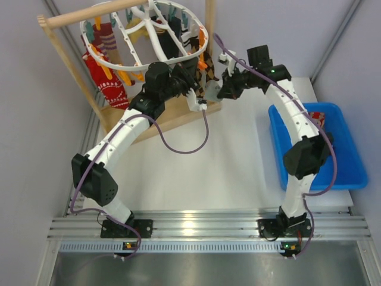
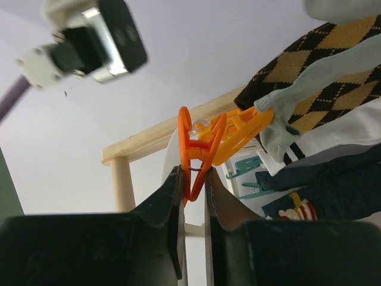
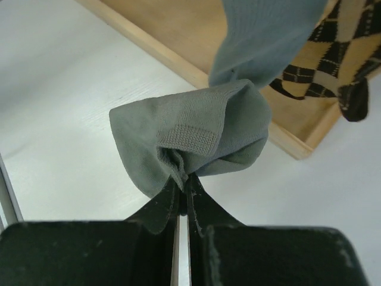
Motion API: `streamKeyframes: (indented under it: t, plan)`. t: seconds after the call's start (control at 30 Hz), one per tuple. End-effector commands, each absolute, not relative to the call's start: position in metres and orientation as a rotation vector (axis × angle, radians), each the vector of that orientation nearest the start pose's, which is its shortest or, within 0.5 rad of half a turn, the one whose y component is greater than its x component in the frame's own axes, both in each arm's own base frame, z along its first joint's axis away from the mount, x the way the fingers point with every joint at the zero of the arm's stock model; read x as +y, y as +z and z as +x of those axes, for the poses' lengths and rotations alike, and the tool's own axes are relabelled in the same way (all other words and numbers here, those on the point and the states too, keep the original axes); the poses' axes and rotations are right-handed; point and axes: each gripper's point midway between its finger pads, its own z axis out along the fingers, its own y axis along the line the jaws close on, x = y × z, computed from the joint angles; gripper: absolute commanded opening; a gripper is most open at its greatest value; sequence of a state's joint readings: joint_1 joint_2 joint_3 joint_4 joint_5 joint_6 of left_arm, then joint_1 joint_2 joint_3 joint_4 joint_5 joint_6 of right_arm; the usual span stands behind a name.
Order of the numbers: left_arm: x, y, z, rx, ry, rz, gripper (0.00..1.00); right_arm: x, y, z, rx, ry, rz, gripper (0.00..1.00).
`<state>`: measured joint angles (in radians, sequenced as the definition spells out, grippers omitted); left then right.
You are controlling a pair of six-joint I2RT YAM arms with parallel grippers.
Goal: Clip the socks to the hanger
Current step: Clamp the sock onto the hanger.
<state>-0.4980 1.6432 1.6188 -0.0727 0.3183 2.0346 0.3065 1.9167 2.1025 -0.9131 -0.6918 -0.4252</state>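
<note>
The white oval hanger (image 1: 107, 59) hangs from the wooden rod at the back left, with orange and teal clips. My left gripper (image 1: 195, 90) is shut on the handles of an orange clip (image 2: 191, 149), seen between its fingers in the left wrist view. A brown-and-black argyle sock (image 2: 309, 65) hangs from a neighbouring orange clip, and a plain grey sock (image 2: 315, 80) lies across it. My right gripper (image 3: 186, 182) is shut on the bunched end of the grey sock (image 3: 190, 134) and holds it up beside the argyle sock (image 3: 336, 50). A red patterned sock (image 1: 112, 88) hangs at the left.
The wooden rack has a rod (image 1: 89, 15), posts and a flat base (image 3: 178, 24) under the hanger. A blue bin (image 1: 342, 161) stands at the right and holds more socks. Several dark socks (image 2: 333, 179) hang on the hanger's inner clips.
</note>
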Motion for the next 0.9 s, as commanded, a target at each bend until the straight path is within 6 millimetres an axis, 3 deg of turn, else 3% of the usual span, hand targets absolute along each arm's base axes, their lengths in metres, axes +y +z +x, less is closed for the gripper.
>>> streamKeyframes:
  t: [0.0,0.27,0.87]
  plan:
    - [-0.274,0.436,0.448,0.025,1.062,1.793,0.0,0.255,0.311,0.428,1.864,0.722,-1.078,0.0]
    - [-0.274,0.421,0.444,-0.012,1.043,1.868,0.0,0.288,0.324,0.43,1.798,0.738,-1.101,0.0]
    - [-0.284,0.388,0.437,-0.123,0.987,1.963,0.0,0.301,0.358,0.436,1.715,0.702,-1.048,0.0]
